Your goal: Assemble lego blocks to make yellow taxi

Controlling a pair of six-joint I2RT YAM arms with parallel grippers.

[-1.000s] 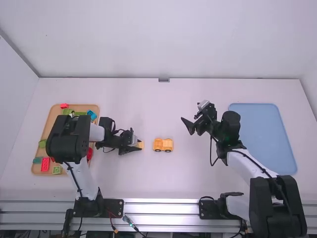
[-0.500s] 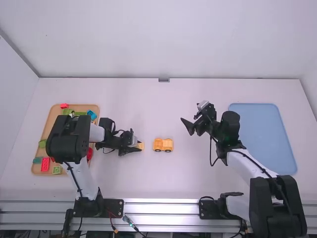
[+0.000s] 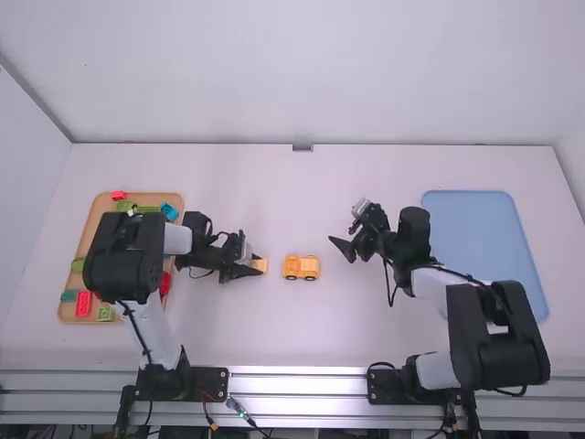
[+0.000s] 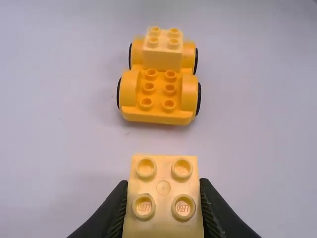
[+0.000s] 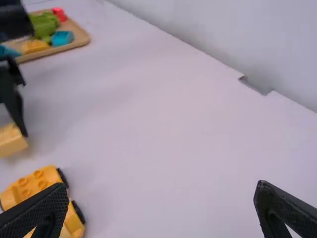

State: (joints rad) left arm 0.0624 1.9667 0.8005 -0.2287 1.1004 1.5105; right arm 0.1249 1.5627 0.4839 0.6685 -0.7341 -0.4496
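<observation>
Left of the car, my left gripper [image 3: 257, 266] holds a pale yellow block [image 3: 260, 265]. In the left wrist view my left gripper [image 4: 163, 203] is shut on that four-stud block [image 4: 164, 191], studs facing the camera. The orange-yellow car base [image 3: 301, 267] stands on the table; a pale yellow block [image 4: 162, 57] sits on its far end, and the near end [image 4: 158, 96] has bare studs. My right gripper [image 3: 339, 249] is right of the car. In the right wrist view the right gripper [image 5: 161, 208] is wide open, nothing between its fingers, the car [image 5: 37, 186] beside one finger.
At the left, a wooden tray [image 3: 89, 240] holds red, green and blue blocks, partly under the left arm. A blue tray [image 3: 484, 238] lies at the right, with the right arm over its near-left part.
My right gripper has shifted slightly left and toward the camera, and the right arm's links have swung. The left gripper, still holding its block, has moved barely to the right. The car stays put.
</observation>
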